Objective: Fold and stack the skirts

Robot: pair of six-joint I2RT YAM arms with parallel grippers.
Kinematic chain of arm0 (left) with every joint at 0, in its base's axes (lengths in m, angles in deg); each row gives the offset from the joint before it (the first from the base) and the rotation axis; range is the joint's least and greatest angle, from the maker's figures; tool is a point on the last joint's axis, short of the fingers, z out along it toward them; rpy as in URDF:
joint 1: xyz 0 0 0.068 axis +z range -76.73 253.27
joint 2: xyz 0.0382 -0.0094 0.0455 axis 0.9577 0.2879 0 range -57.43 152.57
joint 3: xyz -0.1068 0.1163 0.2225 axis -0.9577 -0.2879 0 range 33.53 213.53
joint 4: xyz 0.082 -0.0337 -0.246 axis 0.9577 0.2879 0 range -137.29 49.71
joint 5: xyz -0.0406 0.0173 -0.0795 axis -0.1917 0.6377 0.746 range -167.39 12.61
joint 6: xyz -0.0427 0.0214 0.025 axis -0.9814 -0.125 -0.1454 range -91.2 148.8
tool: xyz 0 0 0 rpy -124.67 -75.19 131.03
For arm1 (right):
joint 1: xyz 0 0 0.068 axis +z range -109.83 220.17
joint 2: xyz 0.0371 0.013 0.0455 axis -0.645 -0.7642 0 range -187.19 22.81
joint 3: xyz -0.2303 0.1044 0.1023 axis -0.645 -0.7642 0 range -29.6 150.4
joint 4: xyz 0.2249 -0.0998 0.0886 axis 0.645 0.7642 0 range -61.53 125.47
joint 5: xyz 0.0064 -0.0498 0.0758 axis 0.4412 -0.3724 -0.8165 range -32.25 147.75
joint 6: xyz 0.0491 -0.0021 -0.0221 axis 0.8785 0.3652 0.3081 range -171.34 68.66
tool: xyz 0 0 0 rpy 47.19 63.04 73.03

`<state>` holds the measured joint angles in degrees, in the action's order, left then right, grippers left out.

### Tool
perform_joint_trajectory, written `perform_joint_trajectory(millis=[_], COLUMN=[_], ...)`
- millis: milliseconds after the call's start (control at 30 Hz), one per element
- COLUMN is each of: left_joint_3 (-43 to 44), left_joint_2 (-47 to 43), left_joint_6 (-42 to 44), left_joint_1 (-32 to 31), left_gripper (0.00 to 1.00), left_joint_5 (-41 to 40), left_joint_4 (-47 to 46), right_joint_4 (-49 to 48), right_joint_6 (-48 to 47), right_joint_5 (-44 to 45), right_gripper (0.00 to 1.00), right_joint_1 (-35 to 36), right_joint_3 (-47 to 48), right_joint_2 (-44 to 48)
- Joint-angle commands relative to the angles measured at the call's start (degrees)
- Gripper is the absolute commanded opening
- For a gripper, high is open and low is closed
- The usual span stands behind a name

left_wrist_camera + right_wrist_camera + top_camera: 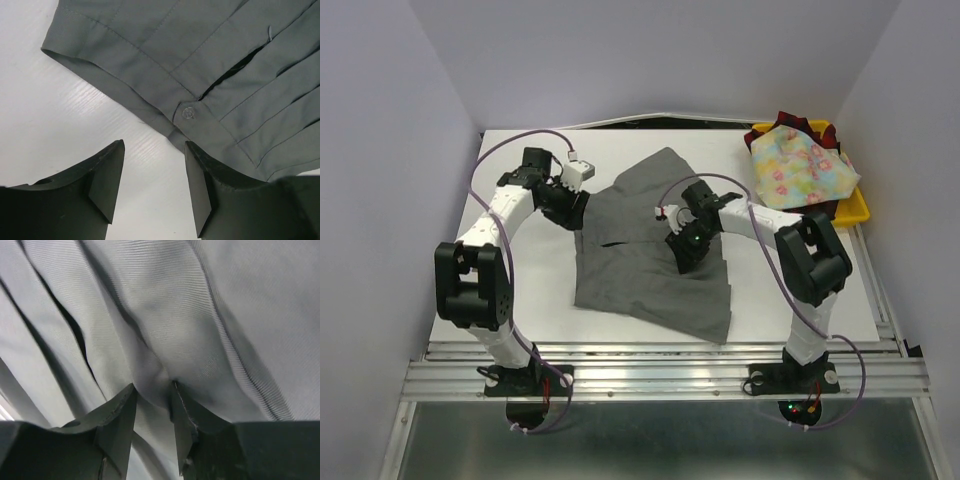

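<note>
Right gripper (154, 390): closed on a raised fold of the grey skirt (640, 270), with cloth bunched between its fingertips.
Left gripper (154, 150): open with nothing between its fingers, over bare table (550, 300), just beside the skirt's waistband and near a clear button (188, 113).
Grey skirt: spread across the middle of the table, pleats showing, waistband edge toward the left arm.
Tray (855, 208): yellow, at the far right corner of the table.
Floral skirt (800, 165): crumpled in the tray, lying on top.
Plaid skirt (790, 122): under the floral one, only red-and-dark edges showing.
</note>
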<state>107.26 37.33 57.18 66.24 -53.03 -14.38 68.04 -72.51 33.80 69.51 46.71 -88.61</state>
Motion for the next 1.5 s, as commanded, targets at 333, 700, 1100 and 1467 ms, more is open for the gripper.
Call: perform_joint_trajectory(millis=[333,700,1100,1467], left_joint_3=[7.5,23.0,36.2,36.0], left_joint_2=[4.6,13.6,26.7,30.6], left_joint_6=[1.3,12.6,19.6,22.8], left_joint_1=[-0.3,-2.8,-6.7,-6.9], left_gripper=[0.60,0.69,0.74,0.74], left_joint_5=[6.3,11.1,6.4,1.9], left_joint_4=[-0.1,10.0,14.9,14.3], right_joint_4=[-4.6,4.3,1.7,-3.3], right_joint_6=[1.7,-1.8,-14.4,-21.8], right_joint_5=[-4.9,2.0,4.8,1.1], right_gripper=[0.39,0.70,1.00,1.00], right_joint_1=[20.8,7.3,-12.7,-15.5], right_joint_3=[-17.4,4.5,27.1,27.7], right_joint_2=[8.7,16.4,-5.7,-14.3])
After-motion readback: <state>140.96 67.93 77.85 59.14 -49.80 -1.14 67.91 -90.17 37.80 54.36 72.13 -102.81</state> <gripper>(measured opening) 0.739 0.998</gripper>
